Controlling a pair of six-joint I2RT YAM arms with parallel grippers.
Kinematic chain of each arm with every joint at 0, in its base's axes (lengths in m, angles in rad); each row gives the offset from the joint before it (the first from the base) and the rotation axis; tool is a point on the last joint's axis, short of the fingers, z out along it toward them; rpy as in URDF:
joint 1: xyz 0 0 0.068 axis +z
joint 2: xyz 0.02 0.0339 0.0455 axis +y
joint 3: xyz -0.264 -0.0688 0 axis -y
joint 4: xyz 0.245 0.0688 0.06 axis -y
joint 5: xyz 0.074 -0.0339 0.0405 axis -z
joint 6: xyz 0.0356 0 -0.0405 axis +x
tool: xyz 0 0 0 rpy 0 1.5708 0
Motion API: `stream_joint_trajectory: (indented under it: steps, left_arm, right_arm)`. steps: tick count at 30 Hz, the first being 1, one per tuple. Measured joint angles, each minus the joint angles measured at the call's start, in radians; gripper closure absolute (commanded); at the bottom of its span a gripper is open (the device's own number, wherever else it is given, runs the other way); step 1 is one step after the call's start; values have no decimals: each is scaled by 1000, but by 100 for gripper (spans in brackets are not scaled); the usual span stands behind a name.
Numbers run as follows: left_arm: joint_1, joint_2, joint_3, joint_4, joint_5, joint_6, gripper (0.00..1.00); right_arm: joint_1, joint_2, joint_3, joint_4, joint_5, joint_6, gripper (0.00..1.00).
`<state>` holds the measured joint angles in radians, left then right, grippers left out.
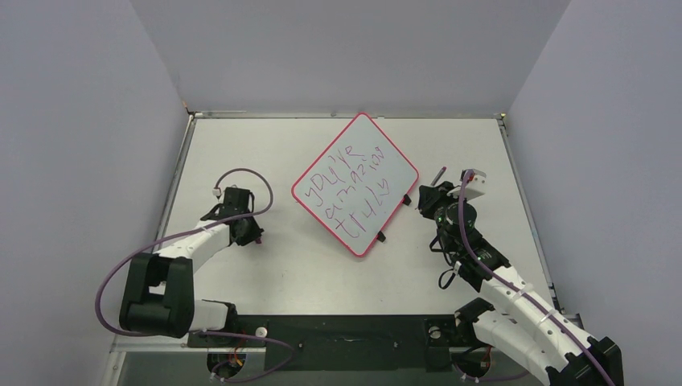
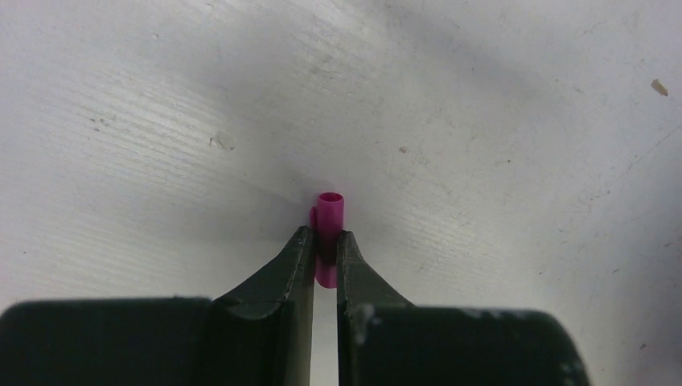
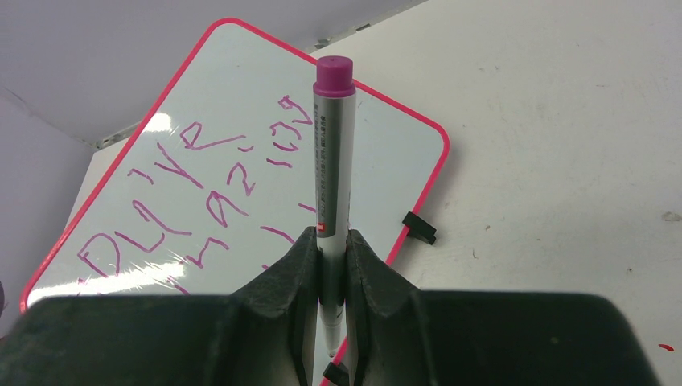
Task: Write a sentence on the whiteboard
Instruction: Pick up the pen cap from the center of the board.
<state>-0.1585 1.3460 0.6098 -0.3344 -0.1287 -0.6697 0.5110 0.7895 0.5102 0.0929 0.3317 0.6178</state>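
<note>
The whiteboard [image 1: 378,161] lies turned like a diamond at the table's middle, with a red-pink rim. The sentence [image 1: 347,191] fills it in three lines of purple scrawl. My right gripper [image 1: 426,198] stands just off the board's right edge, shut on a grey marker pen [image 3: 330,153]. The pen's purple end points up and its tip hangs well above the table. My left gripper [image 2: 325,237] is down at the tabletop to the left of the board, shut on a small magenta pen cap [image 2: 330,211].
Two small black clips [image 1: 406,199] [image 1: 380,237] sit on the board's lower right edge. Grey walls [image 1: 80,161] close in the table on three sides. Purple cables loop round both arms.
</note>
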Motion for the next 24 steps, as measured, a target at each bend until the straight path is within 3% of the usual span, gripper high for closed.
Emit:
stream_joint_trajectory:
  steps: [8,24]
  left_arm:
    - [-33,-21,10,-36,28,29,100]
    - [-43,-391,230,-292,232,194,100]
  right_arm:
    - [0,0,8,-6,-1,0,100]
    - [0,23,167,-8,-200,44,100]
